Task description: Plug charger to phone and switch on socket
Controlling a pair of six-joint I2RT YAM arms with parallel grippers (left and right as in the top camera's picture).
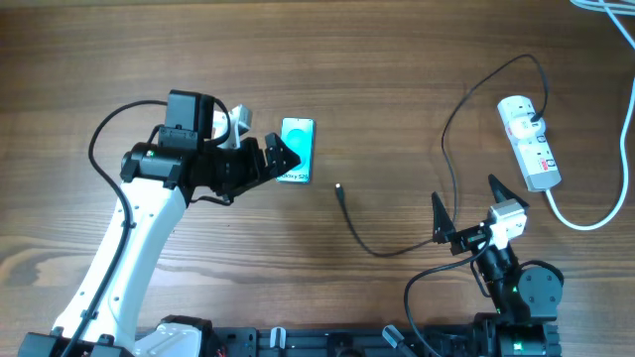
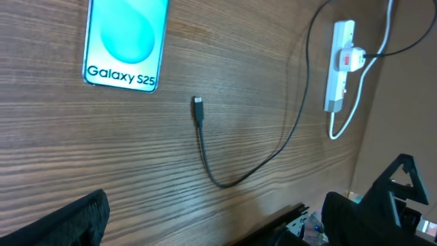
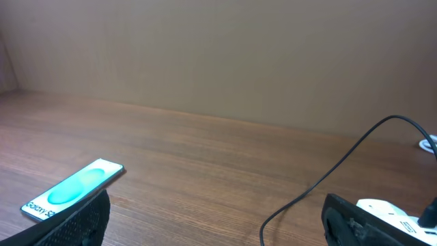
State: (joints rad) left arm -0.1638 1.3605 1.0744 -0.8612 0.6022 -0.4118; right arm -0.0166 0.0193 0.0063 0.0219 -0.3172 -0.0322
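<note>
One phone (image 1: 297,150) lies flat and screen-up on the wooden desk (image 1: 397,59). One charger cable (image 2: 220,184) trails across the desk. Its connector tip (image 1: 339,188) lies loose a little to the right of the phone, not touching it. One white power strip (image 1: 529,142) sits well to the right of the phone, with one white plug (image 1: 539,121) seated in it. The left gripper (image 1: 281,157) hangs at the phone's left edge, fingers spread apart and holding nothing. The right gripper (image 1: 466,203), far to the right of the phone, is likewise spread wide and empty.

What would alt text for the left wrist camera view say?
A phone with a turquoise screen reading Galaxy S25 lies unplugged on a wooden table. The charger lies loose, its tip apart from the phone, curving toward a white socket.
</note>
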